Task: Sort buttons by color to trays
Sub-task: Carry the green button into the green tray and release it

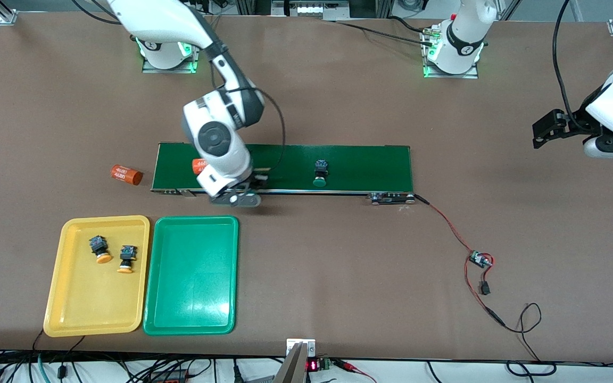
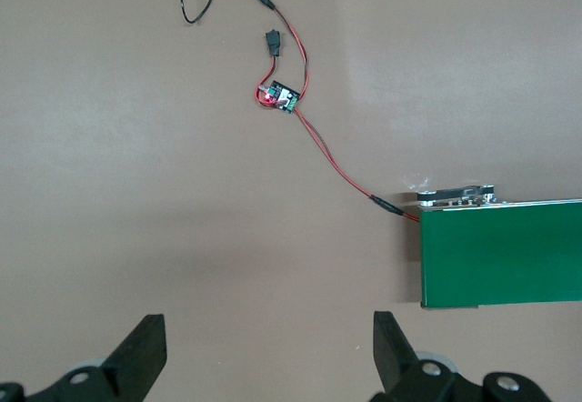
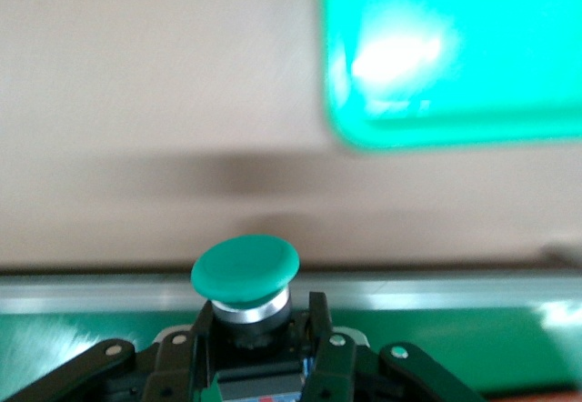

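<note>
While two orange-capped buttons (image 1: 102, 250) already lie in the yellow tray (image 1: 72, 314), the green tray (image 1: 192, 319) just beside it, nearest the camera, holds nothing; farther back runs the dark green belt (image 1: 370, 159); over the belt's edge closest to the green tray, the right gripper (image 3: 259, 343) is clamped on a green-capped button (image 3: 245, 270), its round glossy cap proud of the fingers; a second green button (image 1: 320, 173) sits mid-belt; an orange cylinder (image 1: 126, 174) lies off the belt's end; the left gripper (image 2: 268, 366) waits spread wide off the belt's other end. A narrow hold on the body could let the button twist or drop short of the green tray.
</note>
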Controlling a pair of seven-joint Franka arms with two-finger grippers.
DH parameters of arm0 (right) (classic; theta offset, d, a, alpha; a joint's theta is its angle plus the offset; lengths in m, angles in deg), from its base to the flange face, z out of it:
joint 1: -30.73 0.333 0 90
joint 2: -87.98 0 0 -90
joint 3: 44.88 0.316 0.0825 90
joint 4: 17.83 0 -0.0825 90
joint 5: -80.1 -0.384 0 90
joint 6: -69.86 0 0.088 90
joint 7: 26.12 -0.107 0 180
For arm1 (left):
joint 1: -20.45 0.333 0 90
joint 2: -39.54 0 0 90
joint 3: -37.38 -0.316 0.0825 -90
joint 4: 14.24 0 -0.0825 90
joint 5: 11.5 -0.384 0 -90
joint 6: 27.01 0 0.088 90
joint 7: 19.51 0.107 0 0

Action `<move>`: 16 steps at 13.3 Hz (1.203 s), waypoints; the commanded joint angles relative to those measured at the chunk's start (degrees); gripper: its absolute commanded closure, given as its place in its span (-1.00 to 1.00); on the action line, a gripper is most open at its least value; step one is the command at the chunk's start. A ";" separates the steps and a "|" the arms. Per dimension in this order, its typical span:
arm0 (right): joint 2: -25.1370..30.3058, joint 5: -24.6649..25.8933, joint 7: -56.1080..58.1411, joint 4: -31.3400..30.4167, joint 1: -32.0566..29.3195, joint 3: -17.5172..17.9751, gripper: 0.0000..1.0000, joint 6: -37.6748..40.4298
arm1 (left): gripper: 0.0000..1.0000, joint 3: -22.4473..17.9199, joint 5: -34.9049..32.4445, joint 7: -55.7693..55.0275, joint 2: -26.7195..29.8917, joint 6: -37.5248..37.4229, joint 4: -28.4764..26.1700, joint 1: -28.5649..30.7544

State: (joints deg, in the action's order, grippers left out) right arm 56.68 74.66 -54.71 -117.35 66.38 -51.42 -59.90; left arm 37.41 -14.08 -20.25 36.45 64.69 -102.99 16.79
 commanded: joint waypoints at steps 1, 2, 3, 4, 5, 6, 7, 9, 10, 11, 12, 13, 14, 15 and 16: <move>-0.33 0.78 3.62 3.18 -2.68 -1.11 0.89 0.39 | -1.00 0.15 -1.20 0.57 -1.12 -1.53 2.27 0.05; -1.03 0.78 5.11 4.58 -3.73 -1.20 0.90 0.39 | -1.00 0.15 -1.11 0.57 -1.12 -1.53 2.27 0.14; -1.82 0.78 5.99 5.73 -4.61 -1.46 0.91 0.30 | -1.00 0.15 -1.03 0.57 -1.12 -1.70 2.19 0.14; -2.79 0.69 6.35 7.57 -5.32 -1.81 0.94 0.21 | -1.00 0.15 -1.11 0.74 -1.12 -2.83 2.18 0.32; -4.37 0.69 6.53 9.76 -6.28 -1.81 0.95 0.21 | -1.00 0.15 -1.20 0.83 -1.12 -3.11 2.27 0.32; -5.86 0.69 8.18 12.30 -7.25 -1.90 1.00 0.21 | -1.00 0.15 -1.11 0.83 -1.12 -3.11 2.19 0.32; -7.53 0.69 10.81 14.51 -8.39 -2.16 1.00 0.21 | -1.00 0.15 -1.03 0.92 -1.12 -3.20 2.18 0.40; -10.08 0.61 14.68 17.50 -10.85 -2.25 1.00 0.21 | -1.00 0.15 -1.03 0.83 -1.21 -3.20 2.27 0.40; -11.14 0.69 15.40 18.39 -11.47 -2.34 1.00 0.21 | -1.00 0.15 -1.03 0.83 -1.21 -3.20 2.19 0.32; -12.02 0.69 15.49 19.09 -12.44 -2.51 1.00 0.21 | -1.00 0.15 -1.03 0.83 -1.21 -3.20 2.18 0.32; -13.42 0.69 16.19 20.06 -13.32 -2.52 1.00 0.12 | -1.00 0.15 -1.03 0.83 -1.21 -3.20 2.27 0.32; -15.17 0.61 17.33 21.28 -14.37 -2.52 1.00 0.12 | -1.00 0.15 -0.94 0.83 -1.21 -3.20 2.27 0.32; -16.84 0.61 18.21 22.17 -15.16 -2.52 1.00 -0.40 | -1.00 0.15 -0.85 0.83 -1.21 -3.20 2.27 0.32; -18.25 0.61 18.92 22.52 -15.87 -2.52 1.00 -2.06 | -1.00 0.15 -0.85 0.83 -1.21 -3.20 2.27 0.23; -19.57 0.61 19.01 22.61 -16.22 -2.52 1.00 -3.90 | -1.00 0.15 -0.76 0.57 -1.21 -3.20 2.19 0.23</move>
State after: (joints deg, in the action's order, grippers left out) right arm 40.81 74.72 -36.72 -97.85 51.17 -54.21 -61.68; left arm 37.37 -14.08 -20.25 36.09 62.93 -102.72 16.96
